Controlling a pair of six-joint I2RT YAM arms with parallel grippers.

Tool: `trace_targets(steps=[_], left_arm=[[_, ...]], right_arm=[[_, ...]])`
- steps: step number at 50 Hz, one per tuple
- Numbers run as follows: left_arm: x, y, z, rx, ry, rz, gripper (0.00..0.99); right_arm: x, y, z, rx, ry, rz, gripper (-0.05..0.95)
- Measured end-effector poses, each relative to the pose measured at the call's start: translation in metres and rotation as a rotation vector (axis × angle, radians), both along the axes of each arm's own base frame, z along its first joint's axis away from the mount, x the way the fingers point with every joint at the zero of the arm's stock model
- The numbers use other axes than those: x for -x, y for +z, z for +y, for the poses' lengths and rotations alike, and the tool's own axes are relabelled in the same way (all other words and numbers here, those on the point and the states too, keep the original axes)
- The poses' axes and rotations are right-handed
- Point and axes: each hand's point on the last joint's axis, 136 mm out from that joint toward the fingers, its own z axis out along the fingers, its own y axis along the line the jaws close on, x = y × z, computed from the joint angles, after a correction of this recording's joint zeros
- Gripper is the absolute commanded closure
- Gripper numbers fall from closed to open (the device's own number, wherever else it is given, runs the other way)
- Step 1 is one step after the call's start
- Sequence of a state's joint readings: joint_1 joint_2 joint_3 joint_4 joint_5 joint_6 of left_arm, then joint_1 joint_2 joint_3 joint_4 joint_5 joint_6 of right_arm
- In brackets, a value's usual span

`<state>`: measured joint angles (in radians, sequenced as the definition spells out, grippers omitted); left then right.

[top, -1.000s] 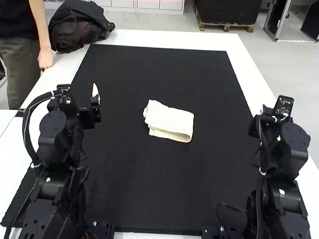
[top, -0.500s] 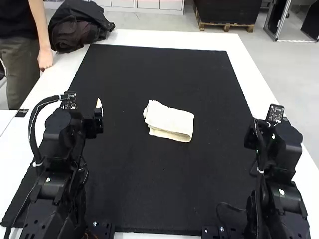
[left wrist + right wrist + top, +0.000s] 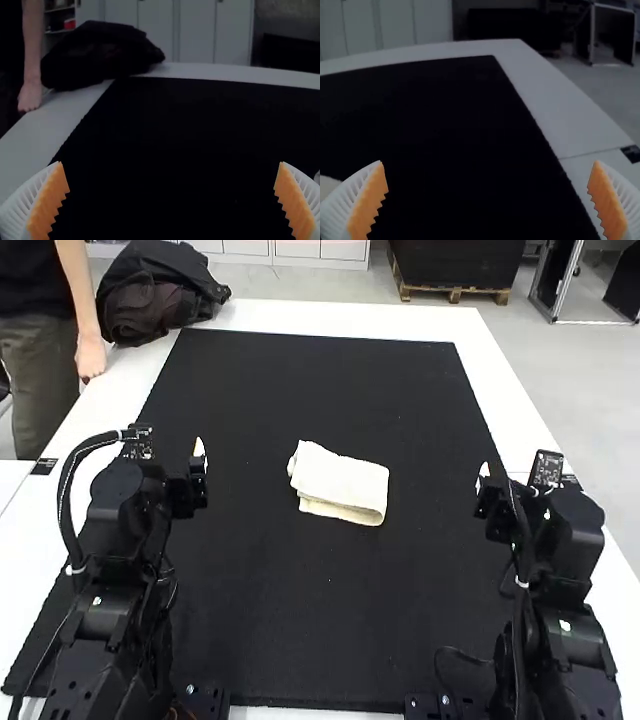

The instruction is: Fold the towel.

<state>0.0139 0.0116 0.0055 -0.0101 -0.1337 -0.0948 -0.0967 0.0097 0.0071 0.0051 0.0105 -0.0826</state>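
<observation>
Since a second ago, my right hand (image 3: 484,476) has moved in a little toward the middle, and my left hand (image 3: 199,460) has moved a tiny bit too, toward my side of the desk (image 3: 300,317). For the last little bit, my left hand has kept still. The towel (image 3: 340,480) stays right where it was.

It is a soft, creamy white towel, and it lies flat on the big black mat (image 3: 300,620), between my two hands and well apart from both of them. It is folded up small, like a little box shape that sits a bit crooked. I can see more than one layer at the edge close to me, and one short side looks bumpy.

When I look from my left wrist, my left hand (image 3: 171,162) has its two white fingers spread wide apart. Their orange pads (image 3: 50,202) face each other, and nothing is between them. From my right wrist, my right hand (image 3: 487,162) looks the same: wide apart, holding nothing. A black bag (image 3: 160,300) sits on the desk, at the far corner on my left, beside the mat.
</observation>
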Motion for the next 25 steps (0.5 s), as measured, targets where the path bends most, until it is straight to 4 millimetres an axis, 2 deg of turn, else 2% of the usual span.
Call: trace_targets(steps=[25], left_arm=[[0.0000, -0.0001, 0.0000, 0.000, 0.000, 0.000, 0.030]], right_arm=[[-0.0005, -0.0005, 0.0058, -0.003, 0.033, 0.002, -0.02]])
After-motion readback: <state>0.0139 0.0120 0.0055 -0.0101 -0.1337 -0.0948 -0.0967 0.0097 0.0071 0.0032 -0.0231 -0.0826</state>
